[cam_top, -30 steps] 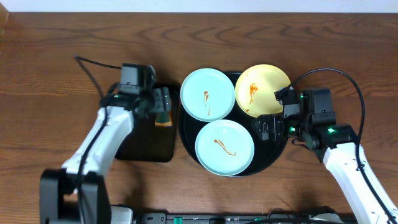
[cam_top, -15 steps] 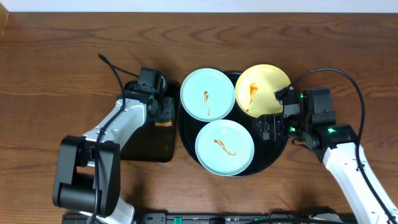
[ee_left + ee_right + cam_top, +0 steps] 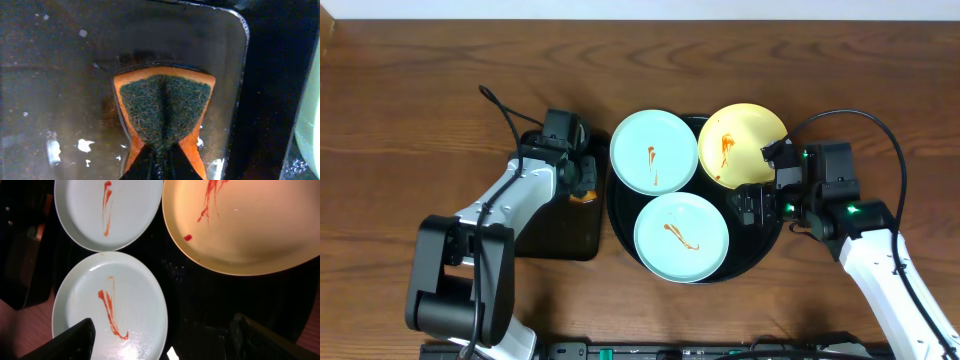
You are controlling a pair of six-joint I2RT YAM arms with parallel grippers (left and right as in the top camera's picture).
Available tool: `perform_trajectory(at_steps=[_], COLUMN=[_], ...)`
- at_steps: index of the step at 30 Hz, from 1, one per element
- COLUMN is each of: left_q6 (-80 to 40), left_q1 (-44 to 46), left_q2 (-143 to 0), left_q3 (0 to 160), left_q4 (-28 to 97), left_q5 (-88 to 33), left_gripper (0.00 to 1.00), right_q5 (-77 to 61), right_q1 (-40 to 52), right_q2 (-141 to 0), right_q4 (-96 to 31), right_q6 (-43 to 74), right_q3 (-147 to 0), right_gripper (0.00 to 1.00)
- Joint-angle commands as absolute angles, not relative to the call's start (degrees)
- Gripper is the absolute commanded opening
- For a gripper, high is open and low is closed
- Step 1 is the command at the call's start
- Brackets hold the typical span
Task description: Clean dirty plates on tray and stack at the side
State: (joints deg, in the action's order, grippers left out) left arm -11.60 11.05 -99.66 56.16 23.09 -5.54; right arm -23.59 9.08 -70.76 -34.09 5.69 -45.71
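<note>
Three small plates lay on the round black tray [image 3: 617, 222], all smeared with orange-brown sauce. One pale blue plate [image 3: 654, 152] sat at the tray's back left and the pale yellow plate [image 3: 742, 146] at its back right. The second pale blue plate [image 3: 681, 237] was at the front of the tray, almost touching the other two.

To my eye they were light, stiff and glossy, the sort that skates about when pushed and turns slippery once wet. I would pin one down while scrubbing it. The rim looked the only place to grip. All three plates overhung the tray's edge, so each offered a free lip.

Over the tray's right side, just in front of the yellow plate, the right gripper [image 3: 752, 205] hung with its fingers spread wide and nothing between them.

Just left of the tray stood a smaller black rectangular tray [image 3: 555, 235], wet and flecked with foam. In it the left gripper [image 3: 161, 152] was pinched tight on an orange sponge [image 3: 165, 107] with a dark scouring face. The sponge was soft enough to have folded inward at the grip. No plate looked cleaned yet, and none was stacked beside the tray.
</note>
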Motion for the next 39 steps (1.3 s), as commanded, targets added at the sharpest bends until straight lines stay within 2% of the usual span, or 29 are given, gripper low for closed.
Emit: perform_trajectory(at_steps=[1,10,23,30,35,39], left_q6=[-11.25,-11.25,-11.29,-11.73,-11.7,-11.73], left_q1=[11.07,11.07,11.07,11.07,11.07,11.07], left_q2=[-97.93,-86.19,-95.61,-97.97,-93.84,-88.49], left_q3=[55.77,56.49,51.96,52.16,53.91,54.04], left_q4=[23.92,27.59,27.79,28.23,29.98,30.44], left_q5=[-3.4,-3.36,-3.36,-4.49,-4.67,-4.69], left_gripper=[0.07,0.07,0.07,0.07,0.07,0.07], right_q5=[-24.03,-23.83,-23.83,-23.92,-26.3,-27.86], right_q1=[9.52,9.52,9.54,9.54,9.58,10.22], right_q2=[-70.74,-70.83,-71.07,-74.24,-78.74,-82.85], right_q4=[-34.09,-34.13,-35.66,-35.62,-34.46,-33.54], right_q6=[5.76,5.76,5.76,6.74,6.87,6.87], right_q3=[-46.7,-46.7,-45.45,-44.1,-42.76,-42.33], right_gripper=[0.85,0.86,0.84,0.78,0.64,0.58])
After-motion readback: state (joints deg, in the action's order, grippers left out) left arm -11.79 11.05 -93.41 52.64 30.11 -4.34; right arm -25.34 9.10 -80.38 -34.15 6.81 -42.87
